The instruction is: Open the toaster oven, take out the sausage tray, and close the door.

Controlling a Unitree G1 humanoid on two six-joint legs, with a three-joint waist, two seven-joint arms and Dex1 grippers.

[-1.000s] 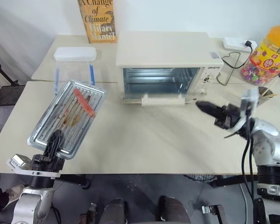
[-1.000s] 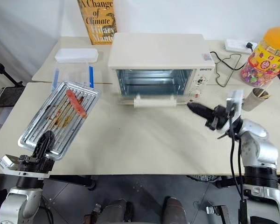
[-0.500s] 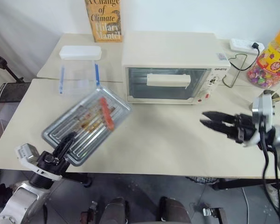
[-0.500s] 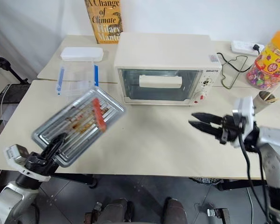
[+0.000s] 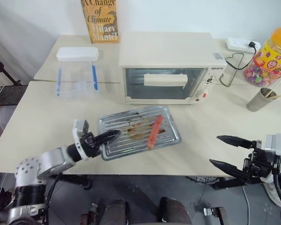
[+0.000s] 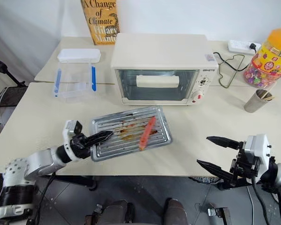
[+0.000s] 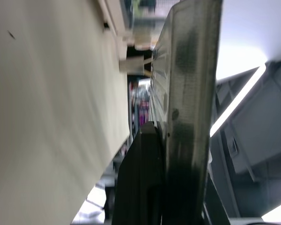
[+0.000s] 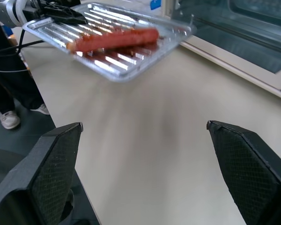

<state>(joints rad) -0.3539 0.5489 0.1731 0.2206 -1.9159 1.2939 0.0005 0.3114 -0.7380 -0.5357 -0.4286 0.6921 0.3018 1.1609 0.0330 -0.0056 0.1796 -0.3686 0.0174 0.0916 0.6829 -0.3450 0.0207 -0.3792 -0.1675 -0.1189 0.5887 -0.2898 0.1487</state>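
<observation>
Left gripper (image 5: 107,137) jaws clamp the sausage tray (image 5: 139,131) rim, holding it just over the desk (image 5: 47,112) for set-down; door (image 5: 166,83) shut, right gripper (image 5: 228,151) jaws wide, empty.

Bright, even overhead light, soft shadows; motion blur and a glaring strip light in the left wrist view.

One toaster oven (image 5: 166,65), one sausage tray (image 5: 139,132), one book (image 5: 99,20), one clear box (image 5: 76,70), one candy jar (image 5: 272,55), one metal cup (image 5: 260,99).
</observation>
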